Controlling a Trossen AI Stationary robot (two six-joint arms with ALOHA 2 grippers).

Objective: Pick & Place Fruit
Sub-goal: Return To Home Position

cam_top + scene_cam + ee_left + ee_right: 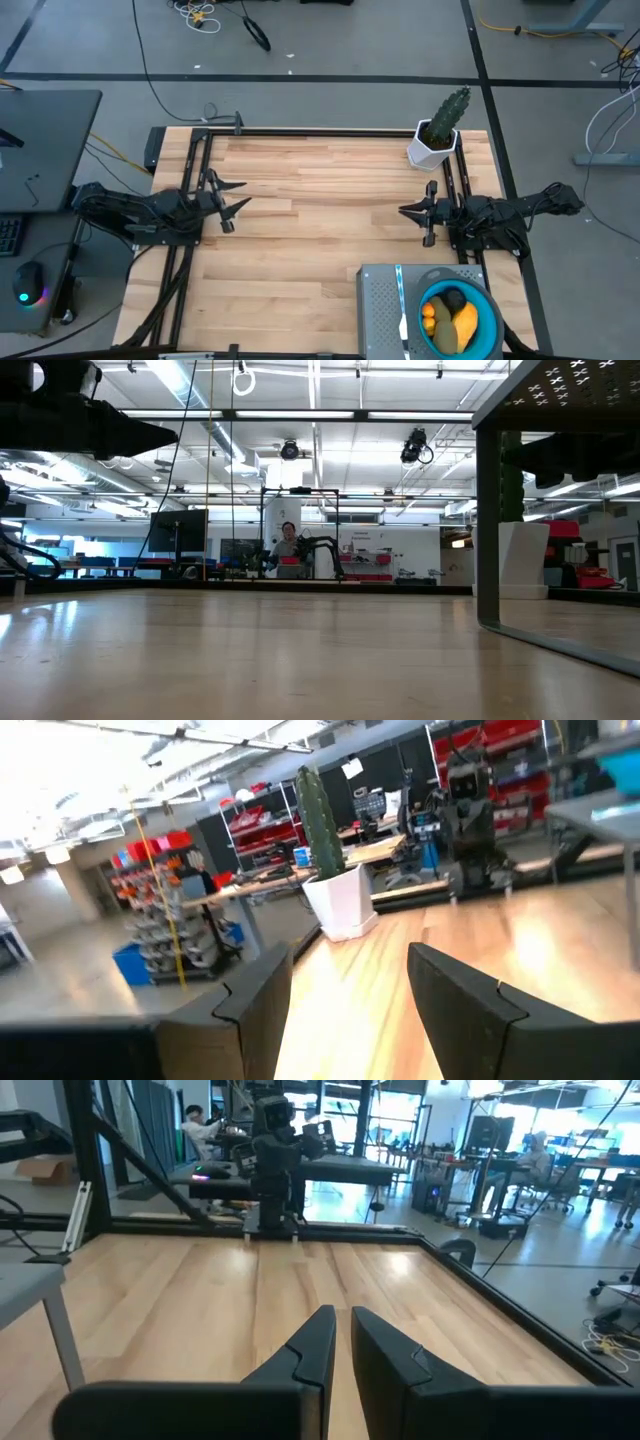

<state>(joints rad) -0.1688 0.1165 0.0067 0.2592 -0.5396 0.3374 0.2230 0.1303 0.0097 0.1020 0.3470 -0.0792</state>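
Dark arms stretched low at the wooden table's (320,250) sides, left gripper (238,203) fingers wide apart, right gripper (402,210) fingers nearly together, both pointing inward, fruit (452,318) in blue bowl (490,300) on grey shelf (380,310), near right corner, yellow piece (466,322) lengthwise roughly far-to-near.

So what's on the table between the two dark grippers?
Nothing: the high view shows only bare light wooden tabletop between the left gripper and the right gripper.

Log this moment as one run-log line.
left gripper open, empty, left side | right gripper shut, empty, right side | fruit in blue bowl on grey shelf
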